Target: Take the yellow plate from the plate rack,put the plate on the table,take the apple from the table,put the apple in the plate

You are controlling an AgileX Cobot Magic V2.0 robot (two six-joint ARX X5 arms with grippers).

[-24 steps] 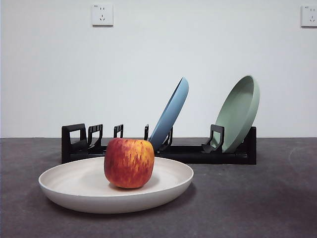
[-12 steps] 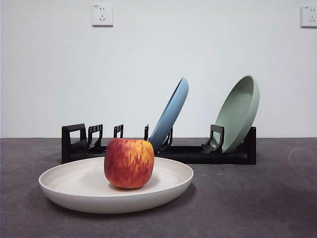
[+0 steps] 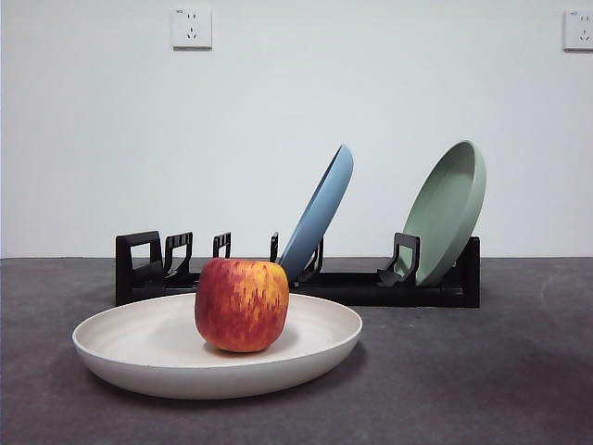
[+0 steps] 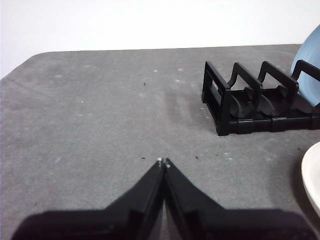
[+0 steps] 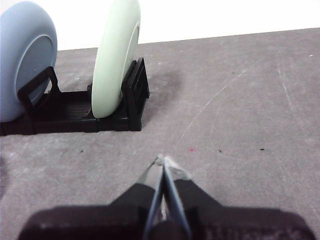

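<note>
No change from a second ago: front view is identical across all three frames, nothing has shifted. Left to right there: yellow plate (image 3: pixel 218 357) flat on the table (image 3: pixel 482 389), lower left of centre, apple (image 3: pixel 242 304) sitting upright in it. Behind, the plate rack (image 3: pixel 296 278) spans mid-frame, its left slots bare, then a light blue plate (image 3: pixel 320 213) leaning in it, then a sage green plate (image 3: pixel 447 211) at the right end. Two wall sockets (image 3: pixel 191 28) up top. Neither arm shows in that view. Left gripper (image 4: pixel 163 162) jaws pressed together over bare table, rack end nearby, plate rim at frame's right edge. Right gripper (image 5: pixel 164 161) likewise closed on nothing, well apart from the apple.
</note>
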